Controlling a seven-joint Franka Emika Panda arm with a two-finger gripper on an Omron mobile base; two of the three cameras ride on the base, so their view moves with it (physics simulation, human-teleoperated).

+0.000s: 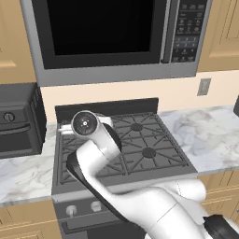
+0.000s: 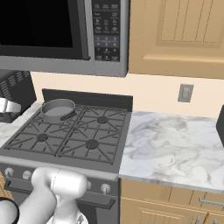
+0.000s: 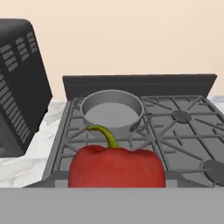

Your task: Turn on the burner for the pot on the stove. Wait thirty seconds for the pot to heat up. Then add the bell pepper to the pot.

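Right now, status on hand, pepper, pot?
Hand carrying bell pepper, near stove's front edge. Pot empty, rear-left burner. Nothing between them.

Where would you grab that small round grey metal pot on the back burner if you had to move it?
Take the small round grey metal pot by its short dark side handle, which sticks out toward the middle of the dark grey gas stove. Come from above over the front grates; the black toaster oven crowds the pot's other side.
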